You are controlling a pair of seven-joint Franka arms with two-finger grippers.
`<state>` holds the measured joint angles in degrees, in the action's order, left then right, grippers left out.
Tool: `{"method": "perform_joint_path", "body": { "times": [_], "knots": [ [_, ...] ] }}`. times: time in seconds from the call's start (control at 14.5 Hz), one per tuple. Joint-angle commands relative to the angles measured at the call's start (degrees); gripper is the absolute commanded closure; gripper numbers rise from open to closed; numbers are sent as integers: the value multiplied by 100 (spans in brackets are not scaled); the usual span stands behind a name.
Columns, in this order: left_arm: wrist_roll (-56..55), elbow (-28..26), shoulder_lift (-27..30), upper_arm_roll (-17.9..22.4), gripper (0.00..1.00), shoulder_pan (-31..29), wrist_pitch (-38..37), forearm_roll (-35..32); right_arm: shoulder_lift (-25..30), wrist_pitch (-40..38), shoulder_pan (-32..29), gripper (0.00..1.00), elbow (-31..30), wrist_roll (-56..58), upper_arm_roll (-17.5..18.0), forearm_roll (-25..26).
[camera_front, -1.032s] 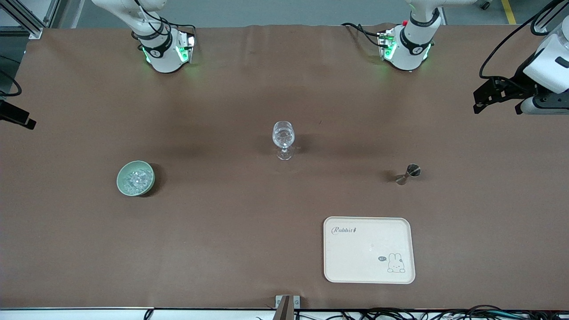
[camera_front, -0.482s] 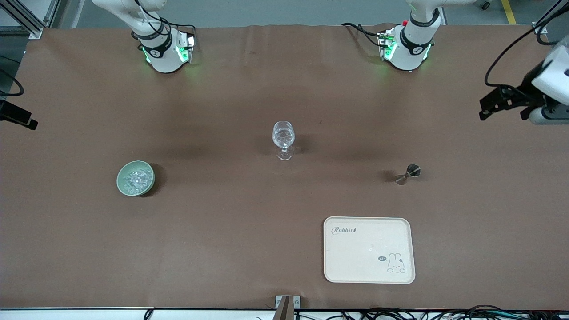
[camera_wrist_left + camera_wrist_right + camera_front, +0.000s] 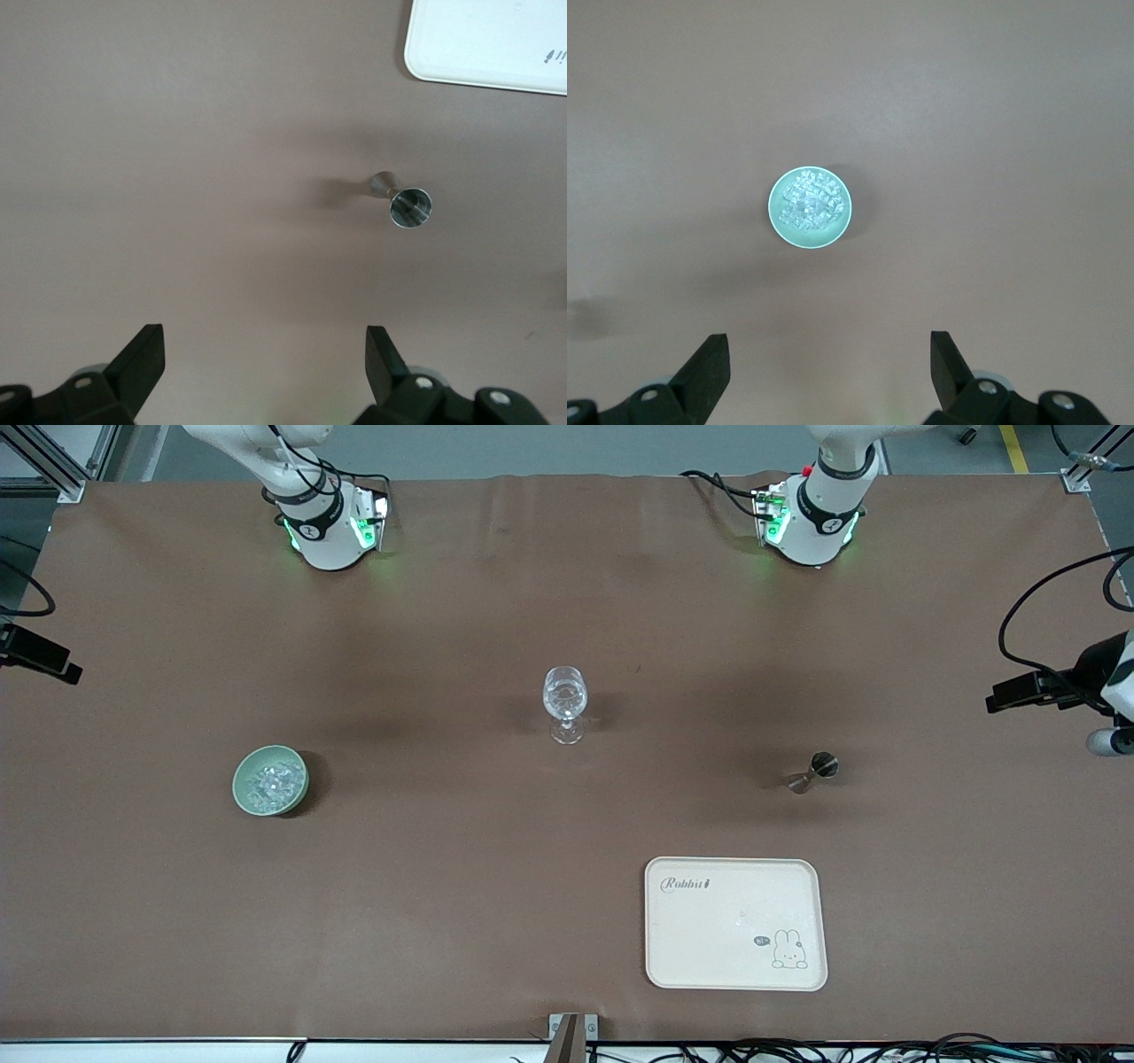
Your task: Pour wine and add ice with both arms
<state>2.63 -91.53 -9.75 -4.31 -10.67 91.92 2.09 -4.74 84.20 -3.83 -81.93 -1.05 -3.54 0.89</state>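
High over bench (image 3: 496, 921), both grippers spread, empty: left gripper (image 3: 264, 365) above metal measuring cup (image 3: 406, 203), right gripper (image 3: 829, 367) above bowl (image 3: 775, 223) of ice (image 3: 810, 201).

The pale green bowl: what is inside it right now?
The pale green bowl holds a heap of ice, small clear chunks piled to about the rim. The bowl's floor under the heap is covered, so anything below the ice cannot be seen.

Front view: high, facing my arms' bases, whole brown counter (image 3: 496, 886).
My left wrist: looks down, shares small steel jigger (image 3: 407, 204).
My right wrist: looks down, shares pale green bowl (image 3: 776, 223).
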Motion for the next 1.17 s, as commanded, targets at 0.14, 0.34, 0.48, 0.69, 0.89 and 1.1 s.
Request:
{"method": "perform_joint_path", "body": {
  "times": [0.14,0.34,0.48,0.69,0.89,1.1],
  "knots": [
    [-490,74,-755,-26,1,-558,-95,828,-114,542,162,0,-331,-62,2,43],
    [-1254,39,-1387,-26,3,-813,-95,1415,-334,1763,224,0,-1252,-448,2,43],
    [-1816,56,-1705,-26,3,-831,-78,1784,-570,2387,224,0,-1789,-466,11,34],
    [-2677,56,-2223,-26,3,-866,-60,2514,-949,3651,207,0,-2527,-475,11,25],
    [-3066,48,-2768,-18,2,-858,-60,3200,-1423,5023,207,0,-3222,-650,2,-115],
    [-3067,65,-3076,-17,7,-840,1,3517,-1740,5264,207,3,-3347,-704,11,-133]
  ]
}}
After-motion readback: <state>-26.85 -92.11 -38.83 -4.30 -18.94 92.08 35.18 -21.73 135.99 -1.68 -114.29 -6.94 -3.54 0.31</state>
